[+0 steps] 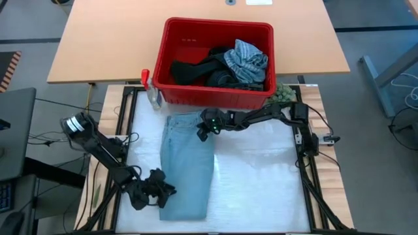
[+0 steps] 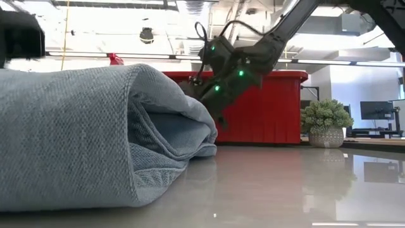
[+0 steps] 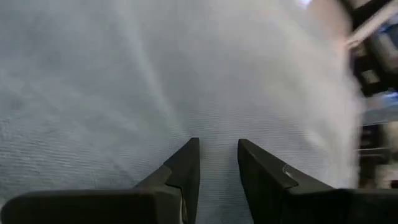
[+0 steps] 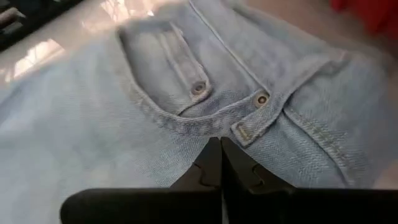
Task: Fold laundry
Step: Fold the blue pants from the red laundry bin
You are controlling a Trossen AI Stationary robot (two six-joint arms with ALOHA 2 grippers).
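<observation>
One pair of light blue denim jeans (image 1: 187, 163) lies folded lengthwise on the white table (image 1: 261, 176), a long narrow strip running from just in front of the red plastic basket (image 1: 176, 85) toward the near edge. Its waistband end, with a pocket and metal rivets visible in the right wrist view, is nearest the basket; in the low view the folded layers form a thick rounded roll (image 2: 95, 152) close to the camera.

The right gripper (image 1: 204, 130) sits at the waistband end, on the jeans' right edge, its fingers (image 4: 214, 165) pressed together with no gap, their tips against the denim by a pocket corner; whether any cloth is pinched between them cannot be told. The left gripper (image 1: 157, 189) is at the opposite, near end, on the left edge of the leg cuffs. Its fingers (image 3: 186, 168) stand slightly apart with pale cloth filling the view beyond them; whether they hold the fabric cannot be told.

More laundry is piled in the basket: black garments (image 1: 192, 70) and a grey-blue striped one (image 1: 247, 60) on top at the right. A clear spray bottle with a red trigger (image 1: 150, 88) stands just beside the basket's left wall, and a small green fuzzy plant-like ball (image 1: 283, 93) sits by its right corner.
</observation>
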